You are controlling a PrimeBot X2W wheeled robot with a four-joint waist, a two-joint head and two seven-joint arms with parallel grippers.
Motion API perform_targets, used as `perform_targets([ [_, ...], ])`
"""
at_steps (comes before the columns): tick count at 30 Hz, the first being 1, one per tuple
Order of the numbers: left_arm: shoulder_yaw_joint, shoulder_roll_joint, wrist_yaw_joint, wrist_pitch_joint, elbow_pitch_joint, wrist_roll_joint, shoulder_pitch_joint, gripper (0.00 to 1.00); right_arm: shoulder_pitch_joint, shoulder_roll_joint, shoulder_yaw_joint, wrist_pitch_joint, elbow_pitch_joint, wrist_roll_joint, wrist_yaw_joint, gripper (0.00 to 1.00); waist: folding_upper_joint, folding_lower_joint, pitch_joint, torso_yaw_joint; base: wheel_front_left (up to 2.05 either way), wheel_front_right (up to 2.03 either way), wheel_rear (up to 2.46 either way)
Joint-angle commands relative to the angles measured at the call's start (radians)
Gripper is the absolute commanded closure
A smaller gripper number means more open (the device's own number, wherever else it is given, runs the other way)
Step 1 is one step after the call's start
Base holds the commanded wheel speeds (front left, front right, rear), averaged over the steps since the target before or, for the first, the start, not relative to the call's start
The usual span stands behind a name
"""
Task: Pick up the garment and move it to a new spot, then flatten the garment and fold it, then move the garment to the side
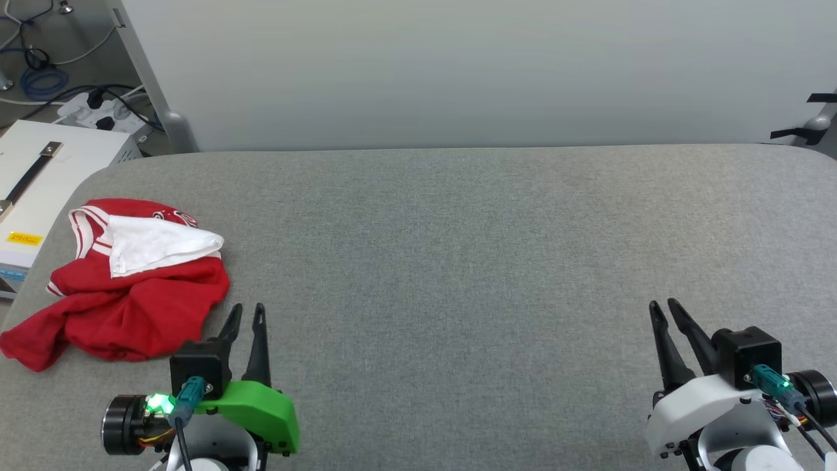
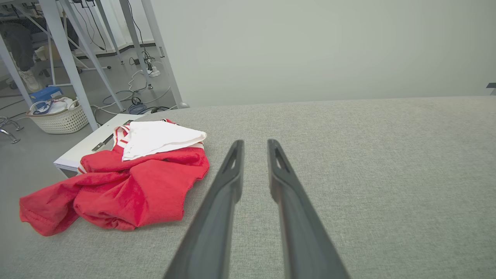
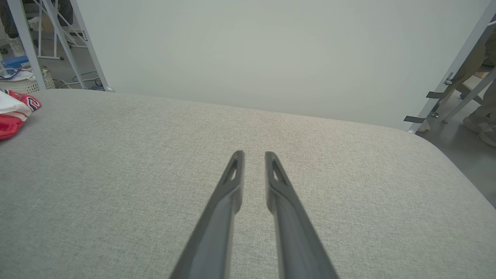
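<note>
While it lay in a crumpled heap, garment (image 1: 131, 294): red, w/ a white sleeve folded over its top and red-white striped trim showing; sat on the far-left part of the table (image 1: 458, 261), near its left edge.
Table: grey fabric top, rounded corners; pale wall panel (image 1: 458, 65) stood behind it.
L gripper (image 1: 248, 307): near-left, just beside the garment's right side, not touching it; fingers stood a little apart w/ a narrow gap, nothing between them.
R gripper (image 1: 662, 304): near-right, well apart from the garment; fingers also parted by a narrow gap, empty, over bare fabric.
L wrist cam: garment lay left of the fingers.
R wrist cam: a bit of garment showed at the far left.
Beside table: white box (image 1: 39, 170) w/ a strap handle, left of the garment; white basket (image 2: 58, 116) on the floor beyond.
</note>
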Motion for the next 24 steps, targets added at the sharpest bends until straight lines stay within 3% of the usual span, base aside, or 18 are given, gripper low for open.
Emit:
perform_targets([
  [1, 0.000, 0.000, 0.000, 0.000, 0.000, 0.000, 0.000, 0.00, 0.000, 0.000, 0.000, 0.000, 0.000, 0.000, 0.000, 0.00, 0.0000, 0.0000, 0.000, 0.000, 0.00, 0.00, 0.00],
  [24, -0.017, -0.001, 0.032, -0.044, -0.017, -0.003, -0.009, 0.00, 0.003, 0.000, -0.015, -0.044, -0.035, 0.048, 0.000, 0.00, 0.0000, 0.0000, 0.005, 0.001, 0.00, 0.00, 0.00],
])
